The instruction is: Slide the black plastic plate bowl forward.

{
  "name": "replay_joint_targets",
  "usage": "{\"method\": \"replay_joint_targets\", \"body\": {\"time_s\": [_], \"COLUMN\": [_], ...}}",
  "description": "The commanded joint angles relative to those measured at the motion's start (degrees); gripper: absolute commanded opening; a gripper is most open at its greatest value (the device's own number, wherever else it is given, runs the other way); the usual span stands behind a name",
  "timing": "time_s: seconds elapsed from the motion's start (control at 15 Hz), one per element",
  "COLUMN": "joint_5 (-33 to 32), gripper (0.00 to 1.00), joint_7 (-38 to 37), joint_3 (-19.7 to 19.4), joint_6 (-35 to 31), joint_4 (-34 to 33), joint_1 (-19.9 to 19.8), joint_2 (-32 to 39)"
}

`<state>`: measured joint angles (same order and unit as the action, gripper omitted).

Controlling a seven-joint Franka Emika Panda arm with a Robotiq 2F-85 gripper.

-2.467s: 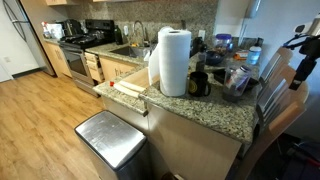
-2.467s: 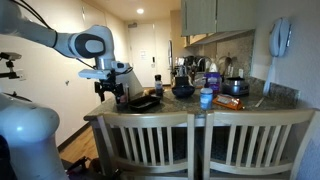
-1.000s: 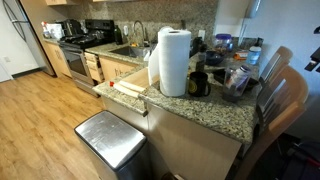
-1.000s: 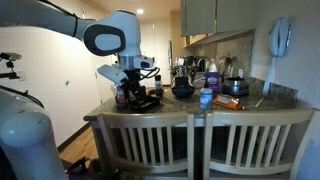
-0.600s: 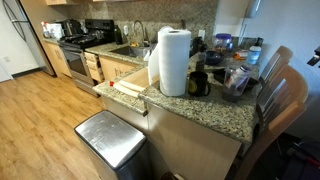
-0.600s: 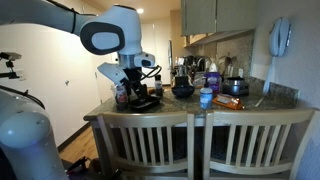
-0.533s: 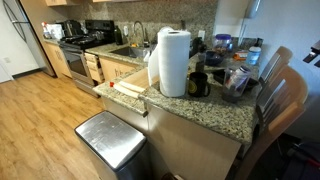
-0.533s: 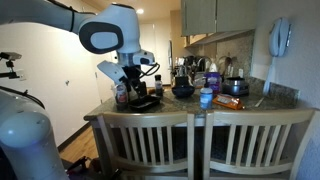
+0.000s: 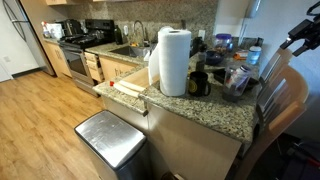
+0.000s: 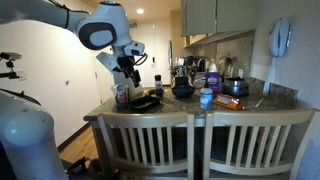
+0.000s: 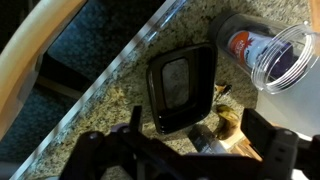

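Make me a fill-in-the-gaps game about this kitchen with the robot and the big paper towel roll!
1. The paper towel roll is ___ in colour.
2. The robot's hand hangs ___ than the black plastic plate bowl.
3. The metal bin stands on a floor made of ___.

Missing words: white; higher; wood.
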<state>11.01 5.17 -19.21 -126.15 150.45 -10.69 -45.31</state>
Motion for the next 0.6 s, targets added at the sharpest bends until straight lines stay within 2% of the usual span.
{"method": "replay_joint_targets", "body": {"time_s": [0.0,0.13,0.33,0.4,0.53], "joint_5": [0.8,3.7,9.2,10.0,9.0], "gripper": [1.0,1.0,1.0,1.0,1.0], "joint_7": [0.9,1.0,-1.3,-1.7,-3.1], "joint_3": [0.1,-0.5,0.7,0.7,0.5], "joint_6": [-0.6,-5.2,-13.7,-15.1,-13.4], "joint_4": [0.0,-0.5,-4.1,-5.3,-8.3], "joint_1": [-0.5,1.6,6.1,7.1,6.9], "joint_2": [0.1,2.2,10.3,12.7,18.9]}}
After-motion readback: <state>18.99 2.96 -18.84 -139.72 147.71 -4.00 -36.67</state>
